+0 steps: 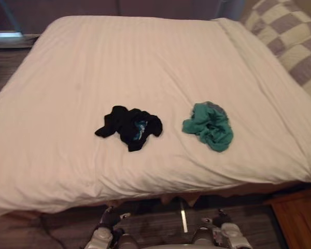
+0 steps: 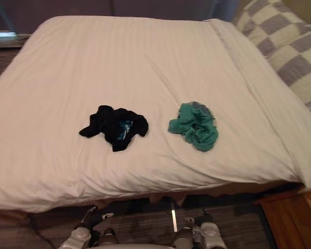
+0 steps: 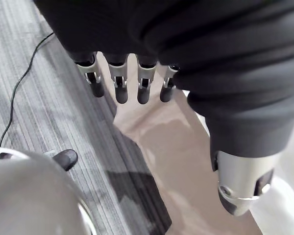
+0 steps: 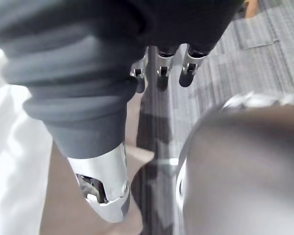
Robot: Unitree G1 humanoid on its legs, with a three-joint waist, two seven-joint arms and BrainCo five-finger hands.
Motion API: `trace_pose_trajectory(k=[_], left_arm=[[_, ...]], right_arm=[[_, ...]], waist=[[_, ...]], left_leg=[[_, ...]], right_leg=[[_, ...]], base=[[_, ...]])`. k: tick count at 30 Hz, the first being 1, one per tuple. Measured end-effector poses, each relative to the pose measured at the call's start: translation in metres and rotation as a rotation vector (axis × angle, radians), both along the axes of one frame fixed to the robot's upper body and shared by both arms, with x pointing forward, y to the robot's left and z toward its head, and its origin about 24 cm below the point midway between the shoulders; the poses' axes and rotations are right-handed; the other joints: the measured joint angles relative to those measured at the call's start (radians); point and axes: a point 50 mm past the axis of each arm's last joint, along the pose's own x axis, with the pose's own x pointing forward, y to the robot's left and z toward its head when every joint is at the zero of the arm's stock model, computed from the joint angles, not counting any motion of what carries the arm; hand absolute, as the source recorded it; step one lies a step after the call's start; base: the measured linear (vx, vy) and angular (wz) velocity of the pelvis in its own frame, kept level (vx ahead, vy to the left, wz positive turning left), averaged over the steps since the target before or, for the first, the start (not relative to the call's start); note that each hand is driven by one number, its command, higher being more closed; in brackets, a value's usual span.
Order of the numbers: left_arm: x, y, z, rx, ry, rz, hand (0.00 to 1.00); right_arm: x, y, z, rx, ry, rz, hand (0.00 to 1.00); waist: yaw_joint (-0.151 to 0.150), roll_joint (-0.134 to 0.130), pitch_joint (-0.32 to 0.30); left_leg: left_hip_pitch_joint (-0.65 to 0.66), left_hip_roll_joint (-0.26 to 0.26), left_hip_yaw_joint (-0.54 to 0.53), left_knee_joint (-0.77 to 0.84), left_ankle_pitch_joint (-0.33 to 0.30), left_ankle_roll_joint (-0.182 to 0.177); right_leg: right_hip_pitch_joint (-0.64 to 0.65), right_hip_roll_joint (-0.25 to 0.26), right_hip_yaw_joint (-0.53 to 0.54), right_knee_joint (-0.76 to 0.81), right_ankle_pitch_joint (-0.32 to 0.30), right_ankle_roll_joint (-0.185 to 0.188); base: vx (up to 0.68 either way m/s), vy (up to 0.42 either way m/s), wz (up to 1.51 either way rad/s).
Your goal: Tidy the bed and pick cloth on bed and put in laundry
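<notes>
White bed point(image 1: 67, 78): black cloth point(image 1: 129, 127), green cloth point(image 1: 210, 126) (lying apart); left robot hand point(image 3: 120, 88), right robot hand point(image 4: 105, 183) both straight-fingered, empty.

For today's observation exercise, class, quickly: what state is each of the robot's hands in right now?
Left hand: open, holding nothing.
Right hand: open, holding nothing.

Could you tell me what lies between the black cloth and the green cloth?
Only bare white bedcover lies between black cloth and green cloth, seen in both eye views.
</notes>
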Motion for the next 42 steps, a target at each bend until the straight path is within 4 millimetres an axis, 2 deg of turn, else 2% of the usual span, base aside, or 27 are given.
trace_pose_trajectory(k=[1, 2, 3, 4, 6, 7, 12, 16, 19, 20, 22, 23, 24, 25, 26, 28, 29, 30, 32, 34, 35, 36, 38, 39, 40, 42], left_arm=[[0.004, -0.004, 0.000, -0.002, 0.000, -0.027, 0.00], [0.006, -0.008, 0.000, -0.008, 0.002, -0.043, 0.00], [0.008, -0.014, 0.000, -0.027, 0.005, -0.061, 0.00], [0.008, -0.029, -0.002, -0.065, 0.009, -0.074, 0.00], [0.005, -0.038, -0.004, -0.083, 0.024, -0.114, 0.00], [0.000, -0.040, -0.006, -0.083, 0.040, -0.125, 0.00], [-0.009, -0.042, -0.009, -0.084, 0.058, -0.122, 0.00], [-0.013, -0.034, -0.011, -0.084, 0.062, -0.042, 0.00], [-0.030, -0.015, -0.015, -0.094, 0.078, 0.204, 0.00], [-0.041, -0.003, -0.016, -0.104, 0.082, 0.358, 0.00], [-0.069, 0.020, -0.019, -0.096, 0.113, 0.606, 0.00], [-0.098, 0.040, -0.020, -0.073, 0.140, 0.821, 0.00], [-0.106, 0.047, -0.019, -0.063, 0.141, 0.887, 0.00], [-0.123, 0.064, -0.015, -0.031, 0.137, 1.010, 0.00], [-0.132, 0.076, -0.011, -0.006, 0.129, 1.079, 0.00], [-0.144, 0.109, 0.004, 0.080, 0.057, 1.225, 0.00], [-0.143, 0.119, 0.011, 0.115, 0.022, 1.239, 0.00], [-0.139, 0.139, 0.026, 0.195, -0.055, 1.242, 0.00], [-0.125, 0.157, 0.046, 0.275, -0.168, 1.229, 0.00], [-0.094, 0.179, 0.087, 0.399, -0.390, 1.164, 0.00], [-0.086, 0.184, 0.098, 0.431, -0.452, 1.139, 0.00], [-0.066, 0.191, 0.123, 0.493, -0.574, 1.068, 0.00], [-0.046, 0.192, 0.144, 0.519, -0.686, 1.005, 0.00], [-0.029, 0.189, 0.158, 0.518, -0.765, 0.959, 0.00], [-0.008, 0.181, 0.174, 0.499, -0.862, 0.902, 0.00], [0.014, 0.169, 0.190, 0.470, -0.965, 0.824, 0.00]], right_arm=[[0.002, 0.001, 0.001, -0.006, -0.006, 0.017, 0.00], [0.002, 0.001, 0.001, -0.010, -0.009, 0.025, 0.00], [0.000, -0.001, 0.001, -0.017, -0.005, 0.028, 0.00], [0.002, -0.001, 0.001, -0.022, -0.005, 0.035, 0.00], [0.003, -0.006, 0.003, -0.039, -0.011, 0.047, 0.00], [0.005, -0.003, 0.003, -0.034, -0.017, 0.074, 0.00], [0.005, 0.004, 0.002, -0.017, -0.010, 0.108, 0.00], [-0.006, -0.003, -0.002, 0.004, 0.009, 0.006, 0.00], [-0.027, -0.024, -0.007, 0.035, 0.046, -0.248, 0.00], [-0.035, -0.034, -0.009, 0.033, 0.057, -0.353, 0.00], [-0.060, -0.050, -0.011, 0.009, 0.094, -0.500, 0.00], [-0.080, -0.062, -0.011, -0.022, 0.124, -0.590, 0.00], [-0.085, -0.065, -0.010, -0.031, 0.129, -0.616, 0.00], [-0.093, -0.073, -0.008, -0.058, 0.128, -0.655, 0.00], [-0.095, -0.079, -0.005, -0.081, 0.116, -0.672, 0.00], [-0.086, -0.106, 0.015, -0.183, 0.005, -0.690, 0.00], [-0.079, -0.116, 0.025, -0.222, -0.053, -0.688, 0.00], [-0.059, -0.134, 0.050, -0.304, -0.187, -0.679, 0.00], [-0.042, -0.148, 0.077, -0.387, -0.321, -0.670, 0.00], [-0.017, -0.162, 0.118, -0.503, -0.509, -0.640, 0.00], [-0.011, -0.165, 0.128, -0.533, -0.552, -0.629, 0.00], [0.002, -0.171, 0.146, -0.606, -0.617, -0.599, 0.00], [0.012, -0.179, 0.160, -0.659, -0.655, -0.578, 0.00], [0.017, -0.184, 0.168, -0.692, -0.677, -0.561, 0.00], [0.022, -0.188, 0.179, -0.731, -0.702, -0.539, 0.00], [0.031, -0.192, 0.191, -0.752, -0.743, -0.520, 0.00]], waist=[[-0.002, 0.006, 0.003], [-0.003, 0.006, 0.004], [0.000, -0.003, 0.000], [-0.003, 0.028, 0.015], [-0.008, 0.038, 0.016], [0.005, 0.044, 0.013], [0.010, 0.040, 0.005], [0.008, 0.032, -0.006], [0.010, 0.038, -0.014], [0.011, 0.042, -0.015], [0.012, 0.055, -0.025], [0.015, 0.065, -0.044], [0.018, 0.067, -0.050], [0.023, 0.072, -0.055], [0.026, 0.075, -0.057], [0.038, 0.083, -0.066], [0.042, 0.086, -0.070], [0.046, 0.088, -0.088], [0.054, 0.087, -0.110], [0.064, 0.077, -0.126], [0.064, 0.072, -0.129], [0.064, 0.069, -0.133], [0.064, 0.063, -0.137], [0.063, 0.064, -0.137], [0.062, 0.062, -0.138], [0.061, 0.066, -0.135]], left_leg=[[0.001, 0.002, -0.008, -0.009, 0.007, 0.005], [0.003, -0.004, -0.011, -0.015, 0.012, 0.006], [0.020, -0.037, -0.014, -0.036, 0.022, 0.009], [0.050, -0.044, -0.017, -0.063, 0.042, 0.017], [0.081, -0.049, -0.015, -0.088, 0.055, 0.016], [0.101, -0.042, 0.003, -0.104, 0.055, 0.016], [0.128, -0.035, 0.073, -0.141, 0.055, 0.016], [0.142, -0.056, 0.099, -0.155, 0.058, 0.021], [0.149, -0.073, 0.089, -0.177, 0.068, 0.034], [0.161, -0.078, 0.085, -0.185, 0.070, 0.036], [0.180, -0.086, 0.082, -0.202, 0.072, 0.039], [0.185, -0.088, 0.085, -0.206, 0.070, 0.039], [0.185, -0.088, 0.090, -0.210, 0.069, 0.039], [0.185, -0.088, 0.096, -0.210, 0.069, 0.039], [0.185, -0.086, 0.100, -0.211, 0.066, 0.038], [0.185, -0.084, 0.118, -0.211, 0.051, 0.038], [0.185, -0.084, 0.124, -0.211, 0.050, 0.039], [0.181, -0.083, 0.127, -0.211, 0.049, 0.039], [0.178, -0.083, 0.124, -0.211, 0.051, 0.037], [0.175, -0.088, 0.115, -0.211, 0.056, 0.041], [0.173, -0.089, 0.113, -0.211, 0.056, 0.041], [0.171, -0.096, 0.101, -0.210, 0.057, 0.041], [0.168, -0.103, 0.086, -0.210, 0.057, 0.042], [0.163, -0.106, 0.076, -0.210, 0.057, 0.042], [0.157, -0.109, 0.064, -0.208, 0.058, 0.043], [0.157, -0.112, 0.063, -0.204, 0.058, 0.044]], right_leg=[[0.010, 0.109, 0.074, -0.063, -0.045, 0.027], [0.028, 0.161, 0.098, -0.124, -0.069, 0.009], [0.091, 0.188, 0.103, -0.225, -0.095, -0.062], [0.119, 0.204, 0.111, -0.245, -0.068, -0.068], [0.145, 0.222, 0.156, -0.278, -0.066, -0.072], [0.147, 0.235, 0.180, -0.289, -0.057, -0.078], [0.143, 0.270, 0.257, -0.362, 0.005, -0.069], [0.147, 0.261, 0.287, -0.406, 0.041, -0.055], [0.162, 0.249, 0.279, -0.429, 0.053, -0.042], [0.175, 0.245, 0.273, -0.434, 0.055, -0.040], [0.204, 0.237, 0.260, -0.438, 0.051, -0.034], [0.215, 0.233, 0.253, -0.446, 0.049, -0.031], [0.215, 0.233, 0.254, -0.448, 0.049, -0.031], [0.215, 0.233, 0.255, -0.449, 0.049, -0.031], [0.215, 0.230, 0.256, -0.451, 0.048, -0.030], [0.217, 0.229, 0.257, -0.467, 0.052, -0.030], [0.217, 0.229, 0.258, -0.470, 0.054, -0.028], [0.221, 0.228, 0.256, -0.484, 0.061, -0.023], [0.230, 0.228, 0.255, -0.506, 0.079, -0.023], [0.238, 0.226, 0.253, -0.520, 0.089, -0.018], [0.238, 0.226, 0.253, -0.520, 0.089, -0.018], [0.238, 0.226, 0.253, -0.522, 0.089, -0.018], [0.238, 0.228, 0.253, -0.525, 0.089, -0.018], [0.238, 0.226, 0.253, -0.525, 0.090, -0.018], [0.238, 0.223, 0.252, -0.525, 0.090, -0.017], [0.237, 0.221, 0.254, -0.524, 0.090, -0.017]], base=[[0.03, 0.077, 0.34], [0.02, 0.022, 0.28], [0.02, 0.032, 0.28], [0.01, 0.045, 0.24], [-0.01, 0.033, -0.08], [-0.01, -0.010, -0.41], [-0.07, 0.031, -0.50], [-0.04, 0.086, -0.21], [-0.01, 0.061, 0.13], [0.03, 0.049, 0.17], [0.02, 0.053, 0.19], [0.02, 0.036, 0.12], [0.04, 0.022, 0.04], [0.03, 0.008, -0.05], [0.02, 0.015, -0.06], [-0.01, 0.016, -0.08], [-0.01, 0.010, -0.05], [0.00, 0.000, 0.00], [0.04, 0.008, 0.05], [0.03, 0.017, 0.09], [0.02, 0.017, 0.10], [0.01, 0.020, 0.06], [0.02, 0.014, 0.08], [0.03, 0.013, 0.21], [0.03, 0.018, 0.21], [0.01, 0.012, 0.06]])
